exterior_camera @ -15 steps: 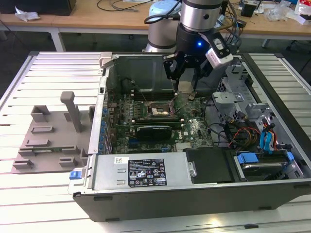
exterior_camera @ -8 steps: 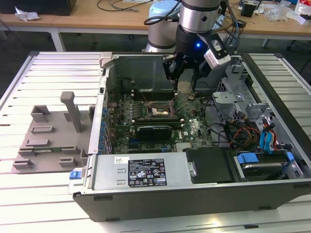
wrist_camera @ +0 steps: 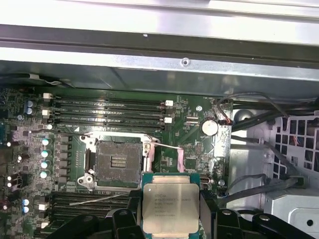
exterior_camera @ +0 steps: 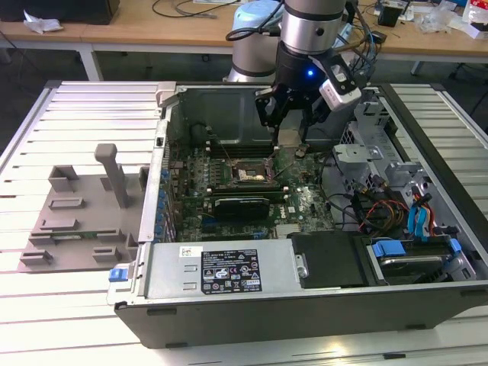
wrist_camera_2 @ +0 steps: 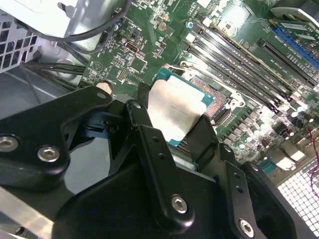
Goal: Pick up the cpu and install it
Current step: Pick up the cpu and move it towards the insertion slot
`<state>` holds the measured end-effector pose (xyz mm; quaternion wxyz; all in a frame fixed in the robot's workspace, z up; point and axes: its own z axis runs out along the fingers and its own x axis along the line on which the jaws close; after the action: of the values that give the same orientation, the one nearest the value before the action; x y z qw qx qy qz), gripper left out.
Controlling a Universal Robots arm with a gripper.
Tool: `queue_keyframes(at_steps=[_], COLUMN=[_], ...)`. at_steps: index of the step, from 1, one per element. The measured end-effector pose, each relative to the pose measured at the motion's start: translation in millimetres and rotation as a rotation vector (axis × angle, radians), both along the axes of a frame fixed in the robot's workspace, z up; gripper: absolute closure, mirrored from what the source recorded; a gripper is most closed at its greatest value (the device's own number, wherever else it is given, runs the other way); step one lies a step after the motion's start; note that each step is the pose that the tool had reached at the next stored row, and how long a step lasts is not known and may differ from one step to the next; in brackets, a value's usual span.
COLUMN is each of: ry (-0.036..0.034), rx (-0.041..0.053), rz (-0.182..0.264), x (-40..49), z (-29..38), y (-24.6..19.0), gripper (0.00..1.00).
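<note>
So, the cpu [wrist_camera: 170,204] is clamped in the gripper [wrist_camera: 170,221]. The two black fingers [wrist_camera_2: 149,139] are pressed against opposite edges of it, so the jaws are kept just as wide as the chip and no wider. In both wrist views the dull silver top is turned toward the camera, with a thin greenish edge around it.

The chip is held in the air over the motherboard [exterior_camera: 305,204] inside the opened computer case [exterior_camera: 343,305], and it's not seated in anything yet. The socket [wrist_camera: 118,162] is left open and bare with its contact area exposed, and thin wire levers [wrist_camera: 167,147] are seen sticking out beside it. In the first wrist view the cpu is lined up off one corner of the socket rather than over it. In the exterior view it's found just to the exterior view's right of the socket and higher up.

Long black memory slots [wrist_camera: 107,109] are laid out along the socket's far side, and a round coin battery [wrist_camera: 209,126] is mounted nearby. The case is laid on a pale slatted table [exterior_camera: 84,114], with a grey plastic fixture [exterior_camera: 72,217] parked on the exterior view's left.
</note>
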<state>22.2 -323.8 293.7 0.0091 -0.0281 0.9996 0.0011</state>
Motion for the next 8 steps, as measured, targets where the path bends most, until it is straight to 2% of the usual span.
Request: queue_keyframes(at_steps=[3,8], ry=[-0.0001,-0.0001], rx=[0.0002,0.0002], rz=[0.000,0.000], x=[-0.9,-10.1], z=[-1.2,-2.6], y=[0.4,2.9], gripper=[0.45,0.45])
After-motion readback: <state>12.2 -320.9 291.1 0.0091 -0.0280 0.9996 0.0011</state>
